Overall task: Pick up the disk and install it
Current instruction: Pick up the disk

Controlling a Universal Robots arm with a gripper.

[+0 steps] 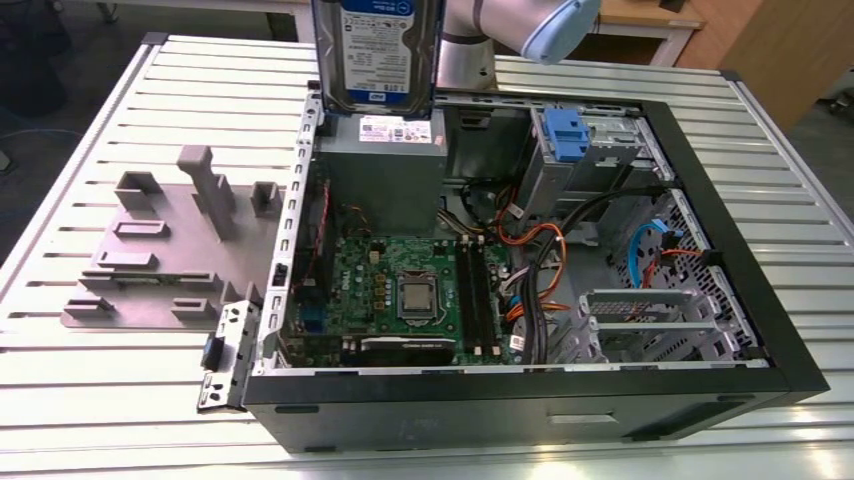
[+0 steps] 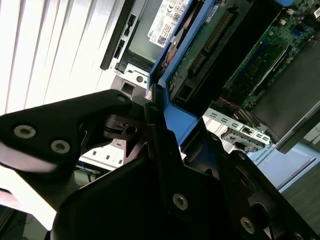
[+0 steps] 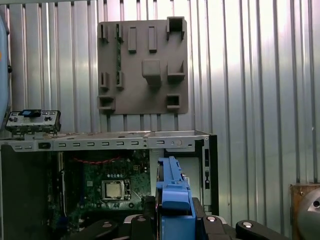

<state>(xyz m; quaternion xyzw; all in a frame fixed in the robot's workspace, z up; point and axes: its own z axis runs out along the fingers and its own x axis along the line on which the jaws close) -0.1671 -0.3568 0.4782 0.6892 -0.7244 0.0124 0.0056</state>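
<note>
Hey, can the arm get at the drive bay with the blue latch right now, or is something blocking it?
Probably yes. The case lies open on top, the drive bay sits bare near the arm, and cables lie beside it. The jaws do hold the disk.

- A slatted metal table (image 1: 120,400) carries everything.
- An open black computer case (image 1: 534,405) lies on its side mid-table, open face up.
- A green motherboard (image 1: 387,270) covers the case floor toward the exterior view's left, with the processor socket (image 1: 416,296) near its middle.
- A grey power supply (image 1: 387,180) sits at the far end of the case, beyond the motherboard.
- A blue latch (image 1: 567,135) is on the drive bay, far and toward the exterior view's right.
- Orange, black and blue cables (image 1: 527,238) run between the motherboard and the near metal cage (image 1: 654,320).
- A grey holder block (image 1: 160,270) with upright posts lies just beside the case, on the exterior view's left.
</note>
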